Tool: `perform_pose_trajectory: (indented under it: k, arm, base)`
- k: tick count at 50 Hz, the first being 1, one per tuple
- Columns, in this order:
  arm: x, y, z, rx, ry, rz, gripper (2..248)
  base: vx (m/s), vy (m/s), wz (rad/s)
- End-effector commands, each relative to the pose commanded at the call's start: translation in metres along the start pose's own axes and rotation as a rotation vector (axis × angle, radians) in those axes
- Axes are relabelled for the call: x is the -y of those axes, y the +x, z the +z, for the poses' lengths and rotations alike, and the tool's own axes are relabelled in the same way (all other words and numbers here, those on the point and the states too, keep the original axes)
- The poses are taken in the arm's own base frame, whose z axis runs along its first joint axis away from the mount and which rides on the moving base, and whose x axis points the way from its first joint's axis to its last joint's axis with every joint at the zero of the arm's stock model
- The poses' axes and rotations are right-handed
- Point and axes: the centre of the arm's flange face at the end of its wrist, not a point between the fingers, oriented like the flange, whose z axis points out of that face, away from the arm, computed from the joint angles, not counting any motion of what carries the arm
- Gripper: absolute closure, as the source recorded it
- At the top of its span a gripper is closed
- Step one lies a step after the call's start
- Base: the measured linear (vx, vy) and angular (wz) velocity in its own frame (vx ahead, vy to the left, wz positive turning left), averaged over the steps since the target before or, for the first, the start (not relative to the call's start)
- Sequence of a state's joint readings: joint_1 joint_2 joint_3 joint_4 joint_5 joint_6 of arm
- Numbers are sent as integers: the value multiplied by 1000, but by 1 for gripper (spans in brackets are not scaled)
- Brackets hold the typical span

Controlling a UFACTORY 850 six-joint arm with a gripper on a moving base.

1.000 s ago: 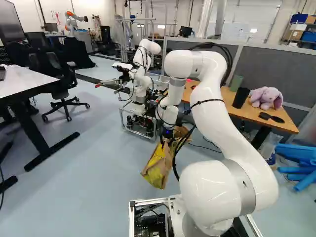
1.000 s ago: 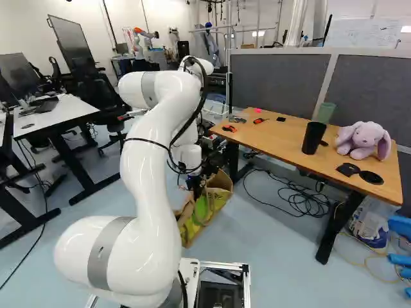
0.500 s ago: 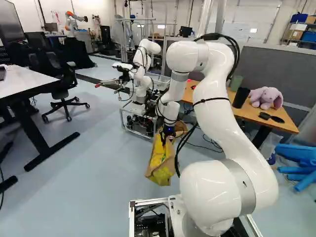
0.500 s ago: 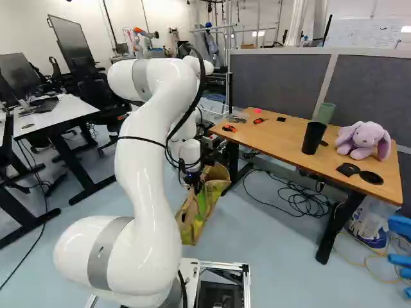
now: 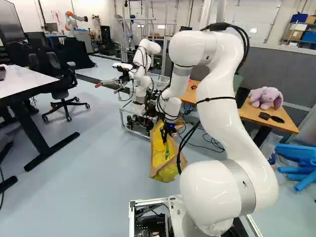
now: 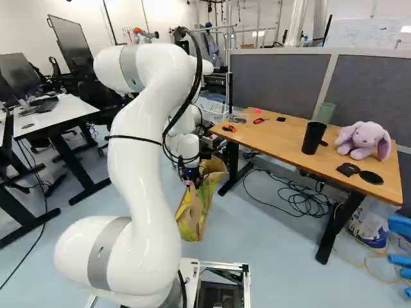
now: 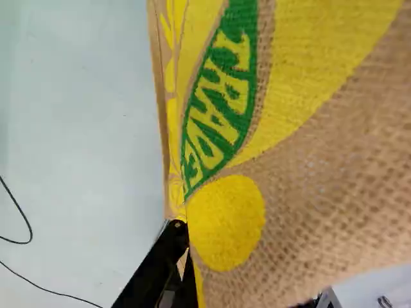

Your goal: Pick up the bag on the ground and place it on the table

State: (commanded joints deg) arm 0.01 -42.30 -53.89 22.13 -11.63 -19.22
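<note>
Down near the floor (image 5: 103, 173), just ahead of the base: hand (image 5: 168, 134) is clamped on the bag (image 5: 163, 157), upper part. Wrist view has one black finger (image 7: 157, 273) against the edge of the bag; the bag covers the other side of the grip. Bag is brown woven cloth with yellow and green print, hanging tilted, filling most of the wrist view ahead of the fingers. Can't tell if its bottom clears the floor.

Bag is well below worktop (image 6: 276, 138) height, off its left end in the right base view. Not on the worktop.

On the worktop, right base view: purple plush rabbit (image 6: 365, 140) toward the right end, black cup (image 6: 313, 138) left of it, green cup (image 6: 325, 113) behind that one. Dark oval item (image 6: 371, 178) in front of the rabbit, with a flat black item (image 6: 348, 169) beside it. Small red-and-black tools (image 6: 229, 128) toward the left end, pink item (image 6: 257, 108) behind them.

Coiled black cables (image 6: 302, 199) on the floor under the worktop. Gray partition (image 6: 276, 80) runs behind it. Blue tubes (image 5: 296, 155) at the right edge of the left base view.

Another robot (image 5: 143, 74) on a framed cart (image 5: 136, 121), past the bag in the left base view. Black office chair (image 5: 64, 94) and white desk (image 5: 24, 81) at that view's left.
</note>
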Motion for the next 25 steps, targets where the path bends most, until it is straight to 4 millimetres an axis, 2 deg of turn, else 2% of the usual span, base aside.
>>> perform_pose_trajectory:
  k: [25]
  arm:
    - [2,-10,-38,-47,2,-4,228]
  base:
    - [0,0,0]
